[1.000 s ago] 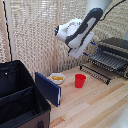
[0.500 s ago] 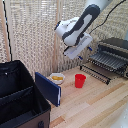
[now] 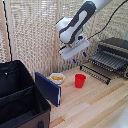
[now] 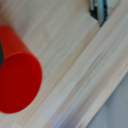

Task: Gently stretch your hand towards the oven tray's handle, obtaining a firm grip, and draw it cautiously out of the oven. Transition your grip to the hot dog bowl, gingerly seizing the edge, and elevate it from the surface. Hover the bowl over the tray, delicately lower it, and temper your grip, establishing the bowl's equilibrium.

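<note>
The oven [image 3: 116,47] stands at the exterior view's right. The oven tray [image 3: 104,62] sticks out of its front, with the oven tray's handle [image 3: 94,73] along its front edge. The hot dog bowl [image 3: 57,78], white with yellow food, sits on the wooden table beside a red cup [image 3: 80,80]. My gripper [image 3: 79,57] hangs open and empty in the air above the cup, between the bowl and the tray. In the wrist view the red cup [image 4: 17,82] is close below, and one finger [image 4: 100,10] shows at the frame's edge. The bowl is out of that view.
A large black fabric case [image 3: 20,100] stands open at the exterior view's left, with a blue flat panel [image 3: 47,88] leaning against it right next to the bowl. A slatted blind closes off the back. The wooden table [image 3: 95,102] runs toward the front.
My gripper has come down a little toward the table, above the red cup. The tray, bowl and cup have not moved.
</note>
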{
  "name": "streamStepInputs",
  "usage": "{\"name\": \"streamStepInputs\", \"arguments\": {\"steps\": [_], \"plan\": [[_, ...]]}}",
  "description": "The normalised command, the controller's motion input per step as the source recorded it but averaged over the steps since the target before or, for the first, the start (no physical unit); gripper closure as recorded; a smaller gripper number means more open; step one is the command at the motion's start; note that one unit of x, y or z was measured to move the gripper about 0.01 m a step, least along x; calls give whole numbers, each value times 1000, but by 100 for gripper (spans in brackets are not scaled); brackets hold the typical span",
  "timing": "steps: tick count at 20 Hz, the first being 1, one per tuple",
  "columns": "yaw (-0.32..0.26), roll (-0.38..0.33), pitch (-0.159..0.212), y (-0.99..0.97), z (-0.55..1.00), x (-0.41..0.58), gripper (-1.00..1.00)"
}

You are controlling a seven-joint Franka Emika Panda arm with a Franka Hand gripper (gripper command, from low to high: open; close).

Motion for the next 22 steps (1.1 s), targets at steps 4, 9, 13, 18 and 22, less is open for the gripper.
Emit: {"name": "streamStepInputs", "arguments": {"steps": [4, 9, 13, 18, 22], "plan": [[-84, 343, -87, 294, 0, 411, -100], [-79, 329, -95, 284, 0, 443, -100], [-24, 294, -48, 106, 0, 533, -100], [-11, 273, -2, 10, 0, 514, -100], [-28, 257, 13, -15, 0, 421, -100]]}}
